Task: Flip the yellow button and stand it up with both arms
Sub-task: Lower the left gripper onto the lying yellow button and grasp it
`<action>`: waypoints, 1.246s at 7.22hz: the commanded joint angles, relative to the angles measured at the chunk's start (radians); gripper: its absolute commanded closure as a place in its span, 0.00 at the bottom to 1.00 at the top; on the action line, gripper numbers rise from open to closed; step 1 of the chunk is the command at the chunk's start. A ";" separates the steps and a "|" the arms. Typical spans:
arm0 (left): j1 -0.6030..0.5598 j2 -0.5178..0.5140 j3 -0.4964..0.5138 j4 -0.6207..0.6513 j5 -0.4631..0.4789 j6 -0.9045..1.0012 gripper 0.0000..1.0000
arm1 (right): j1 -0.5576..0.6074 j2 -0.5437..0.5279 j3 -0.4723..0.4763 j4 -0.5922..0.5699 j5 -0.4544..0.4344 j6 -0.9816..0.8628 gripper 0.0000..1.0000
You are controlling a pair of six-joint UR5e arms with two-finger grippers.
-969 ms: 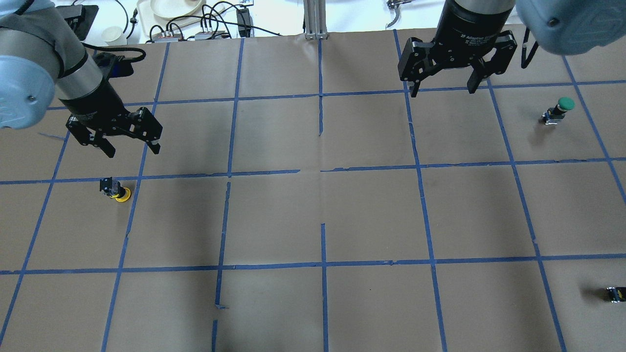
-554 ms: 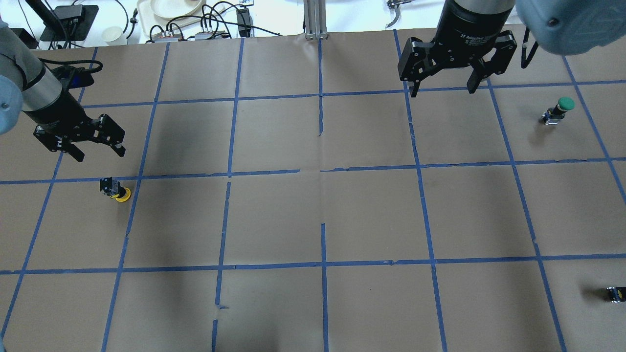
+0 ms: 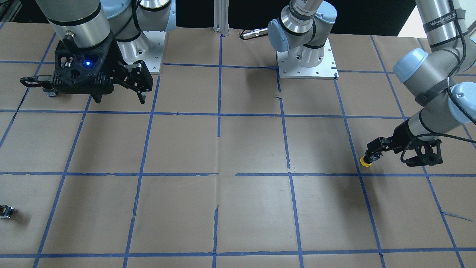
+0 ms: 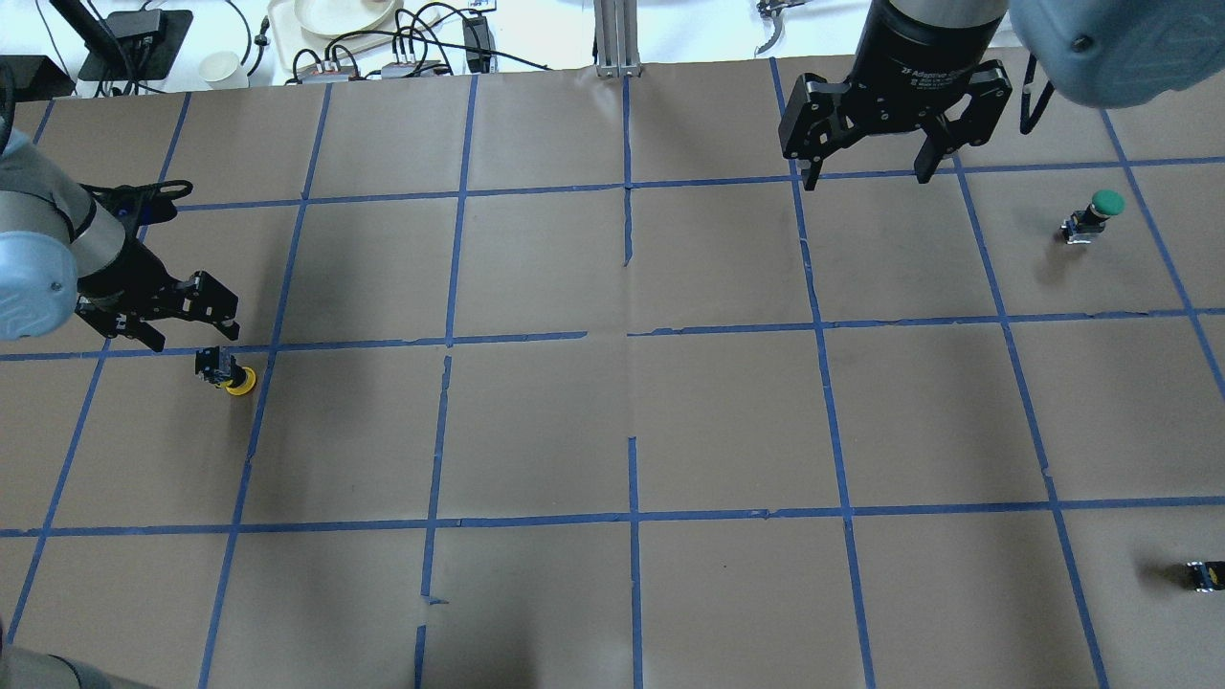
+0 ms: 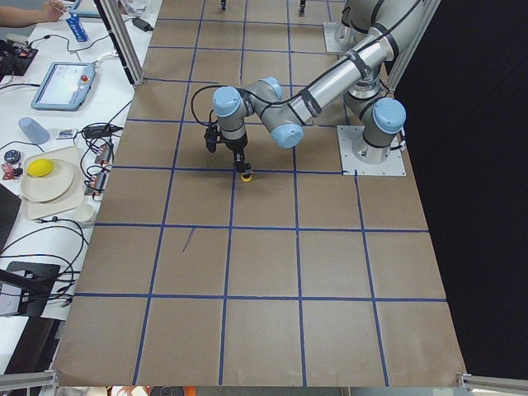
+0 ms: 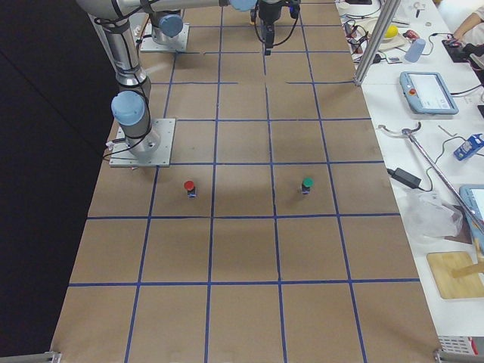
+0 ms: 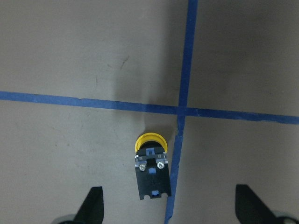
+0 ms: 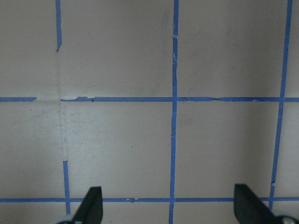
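Observation:
The yellow button point(image 4: 230, 374) sits near a tape crossing at the table's left. It seems to rest cap down with its dark body up. It also shows in the front view point(image 3: 366, 161), the left side view point(image 5: 246, 173) and the left wrist view point(image 7: 150, 164). My left gripper point(image 4: 189, 334) is open and empty, low over the table just behind the button, and its fingers point(image 7: 93, 205) are still above and behind the body. My right gripper point(image 4: 869, 178) is open and empty, high over the far right of the table, and its wrist view shows only bare paper.
A green button point(image 4: 1097, 214) stands at the right and a red button point(image 6: 189, 187) near the right arm's base. A tiny dark part with a yellow speck point(image 4: 1204, 574) lies at the near right edge. Cables and dishes point(image 4: 335, 29) lie beyond the far edge.
My left gripper has moved left and toward the near side and come down, ending close behind the yellow button. The button and my right arm have not moved.

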 commanded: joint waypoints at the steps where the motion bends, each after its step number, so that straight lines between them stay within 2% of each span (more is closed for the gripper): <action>1: 0.008 -0.016 -0.026 0.032 0.001 -0.001 0.00 | 0.000 0.000 -0.002 0.000 0.000 0.000 0.00; 4: 0.010 -0.024 -0.030 0.030 0.006 -0.004 0.18 | 0.000 0.000 0.000 0.000 0.000 0.000 0.00; 5: 0.008 -0.026 -0.030 0.030 0.024 -0.004 0.42 | 0.000 0.000 0.000 0.000 0.000 0.000 0.00; 6: 0.008 -0.029 -0.032 0.026 0.082 -0.002 0.77 | 0.000 0.000 -0.002 0.000 0.000 0.000 0.00; 7: 0.008 -0.032 -0.030 0.021 0.086 -0.014 0.98 | 0.000 0.000 0.000 0.000 0.000 0.000 0.00; 9: 0.008 -0.032 -0.017 0.015 0.075 -0.017 1.00 | 0.000 0.000 0.000 0.000 0.000 0.000 0.00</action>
